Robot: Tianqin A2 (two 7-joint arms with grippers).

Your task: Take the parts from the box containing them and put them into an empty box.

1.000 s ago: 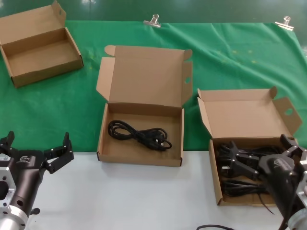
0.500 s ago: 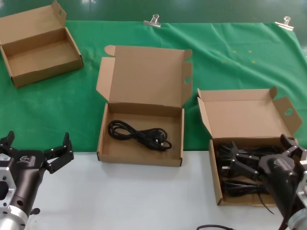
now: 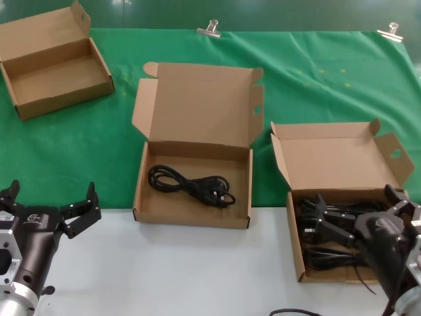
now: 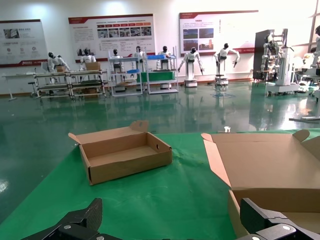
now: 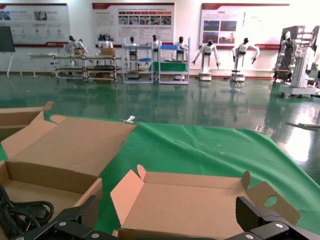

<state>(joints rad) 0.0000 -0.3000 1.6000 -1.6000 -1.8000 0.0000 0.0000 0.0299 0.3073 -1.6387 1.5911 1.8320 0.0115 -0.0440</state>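
R gripper [image 3: 358, 212] low over the box containing them [image 3: 342, 197], at table's right-front edge; fingers spread wide, nothing clamped btwn them. Black fingertips [image 5: 255, 214] wide apart in R wrist view too, w/ that box's lid [image 5: 200, 197] and its round-holed wing flap beyond. The parts [image 3: 329, 230] – black power cords, tangled bundle – lay on that box's floor, under and partly hidden by R gripper; exact count not readable. Contact btwn fingers and cords: couldn't tell.

One more cord [image 3: 192, 185], loosely coiled, lay alone in the centre box [image 3: 194, 138] – the large one w/ tall upright lid and rounded corner ears, just left of the source box. Same cord edge seen in R wrist view [image 5: 20, 212].

L gripper [image 3: 49, 209] parked at front-left over white table [image 3: 197, 270], fingers splayed open, holding nothing; well apart from all boxes.

Third box [image 3: 52, 62], shallow, sat far back-left on green cloth [image 3: 316, 72]. Two metal clips [image 3: 209, 29] at cloth's rear edge.
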